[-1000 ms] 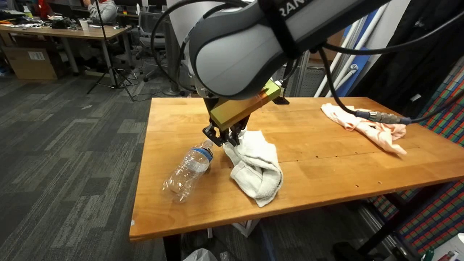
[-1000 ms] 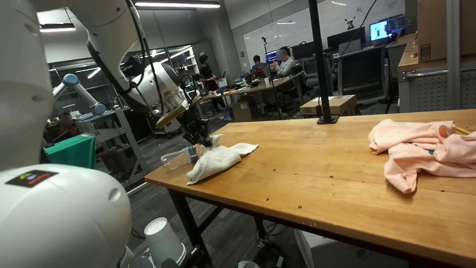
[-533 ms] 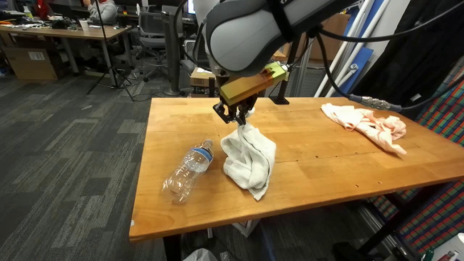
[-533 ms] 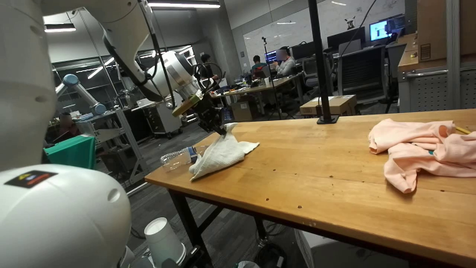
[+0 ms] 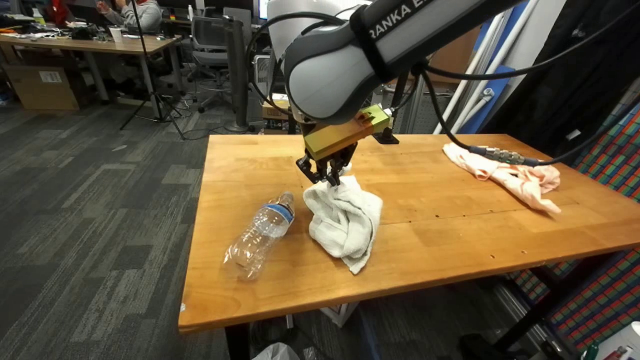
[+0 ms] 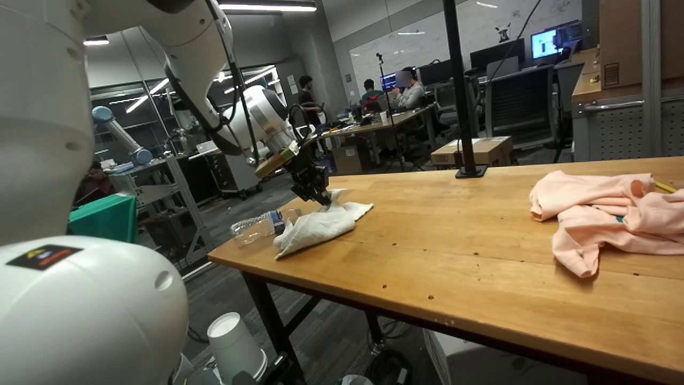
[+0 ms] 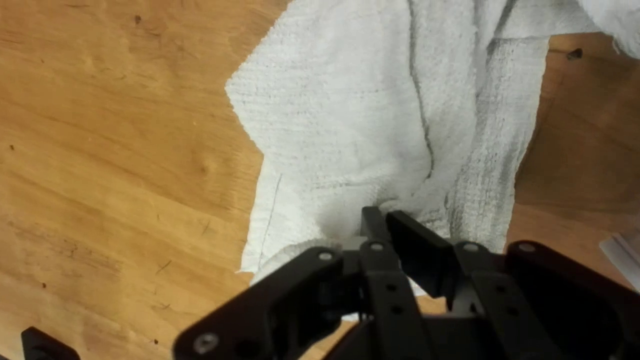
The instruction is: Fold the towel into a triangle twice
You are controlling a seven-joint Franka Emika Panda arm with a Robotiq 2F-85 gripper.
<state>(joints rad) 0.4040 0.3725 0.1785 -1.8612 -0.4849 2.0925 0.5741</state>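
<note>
On the left part of the wooden table [image 5: 450, 240], in both exterior views, the white towel [image 5: 345, 220] lies rumpled in a low, loose mound, its far end gathered into a small peak and one pointed corner reaching toward the table's near edge. The gripper [image 7: 382, 215] is clenched on the towel at that far end, its black fingers [image 7: 420, 252] nearly together with the cloth bunched at their tips. In the wrist view the weave looks coarse and faintly ribbed; a dark crease wavers down the upper layer, the left side juts out in a blunt point, and a flatter layer shows along the right. Just left of the towel, and apart from it, a clear plastic bottle [image 5: 260, 237] lies on its side, its wall glossy and wavy beneath a blue label [image 5: 281, 210]. Well apart, to the right, a peach cloth [image 6: 598, 230] lies in smooth, soft folds. The table top is honey-coloured, with fine grain and small dark holes. Above the gripper sits a shiny, straight-edged yellow block [image 5: 345, 135]. At the table's far edge stands a slim black post [image 6: 459, 96].
</note>
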